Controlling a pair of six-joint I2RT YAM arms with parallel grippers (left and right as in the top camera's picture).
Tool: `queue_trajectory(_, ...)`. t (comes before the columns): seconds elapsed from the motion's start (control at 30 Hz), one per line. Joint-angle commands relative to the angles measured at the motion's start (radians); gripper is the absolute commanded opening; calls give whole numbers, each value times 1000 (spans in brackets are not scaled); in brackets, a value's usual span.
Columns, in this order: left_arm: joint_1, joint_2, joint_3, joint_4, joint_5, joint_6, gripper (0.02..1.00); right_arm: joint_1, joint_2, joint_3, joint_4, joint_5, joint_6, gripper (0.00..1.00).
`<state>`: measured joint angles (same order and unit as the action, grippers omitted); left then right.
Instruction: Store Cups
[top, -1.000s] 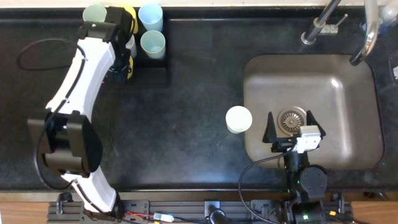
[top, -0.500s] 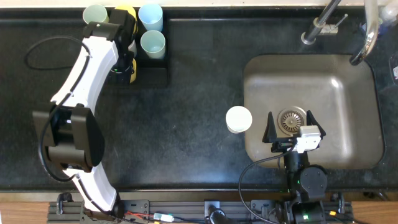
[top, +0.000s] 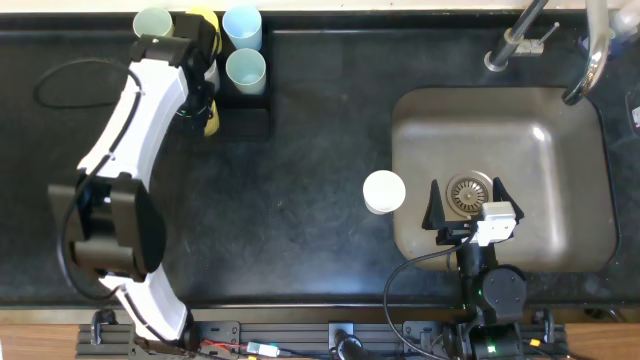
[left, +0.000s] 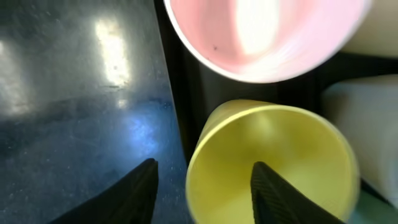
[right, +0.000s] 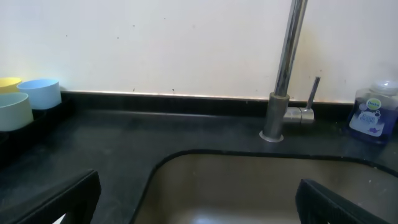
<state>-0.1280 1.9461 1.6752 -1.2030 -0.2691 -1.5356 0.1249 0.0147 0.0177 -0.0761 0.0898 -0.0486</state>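
Logging what we see: left gripper (left: 204, 180) over the black rack (top: 252, 110) at 11 o'clock on the counter (top: 300, 230), fingers parted, one outside and one inside a yellow cup (left: 298, 155), not clamping it | pink cup (left: 267, 37) just beside | right gripper (top: 466, 195) spread wide, empty, above the sink (top: 560, 130) | white cup (top: 384, 191) stands on the counter at its 9 o'clock.

Glossy speckled black worktop (top: 300, 230), brushed metal sink (top: 560, 125), shiny metal tap (right: 286, 62), smooth plastic yellow cup (left: 273, 168)

Left claw (top: 200, 100) at cup rack (top: 250, 118) — white cup (top: 384, 191) beside sink (top: 560, 120), right claw (top: 466, 195) spread above it.
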Motion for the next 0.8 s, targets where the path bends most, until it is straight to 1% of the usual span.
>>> queue_trajectory(0.03,9,-180,-1,8,-101,41,570,2,-9,-13,5,4,0,996)
queue_trajectory(0.1,7,-258,-1,63,-146,148,610,2,-9,-13,5,4,0,998)
queue_trajectory(0.17,-2,-334,-3,172,-192,332,665,2,-9,-13,5,4,0,996)
queue_trajectory(0.2,-11,-376,-13,265,-209,480,691,2,-9,-13,5,4,0,998)
queue_trajectory(0.23,-21,-419,-31,379,-210,658,704,2,-9,-13,5,4,0,998)
queue_trajectory(0.3,-42,-498,-84,589,-169,963,746,2,-9,-13,5,4,0,998)
queue_trajectory(0.37,-56,-578,-163,768,-90,1193,798,2,-9,-13,5,4,0,998)
queue_trajectory(0.43,-58,-665,-269,914,6,1355,842,2,-9,-13,5,4,0,998)
queue_trajectory(0.53,-49,-789,-433,1040,107,1500,943,2,-9,-13,5,4,0,998)
queue_trajectory(0.6,-38,-878,-558,1100,167,1559,1000,2,-9,-13,5,4,0,998)
queue_trajectory(0.7,-22,-1003,-729,1154,208,1570,998,2,-9,-13,5,4,0,998)
queue_trajectory(0.8,-18,-1123,-885,1199,226,1569,998,2,-9,-13,5,4,0,998)
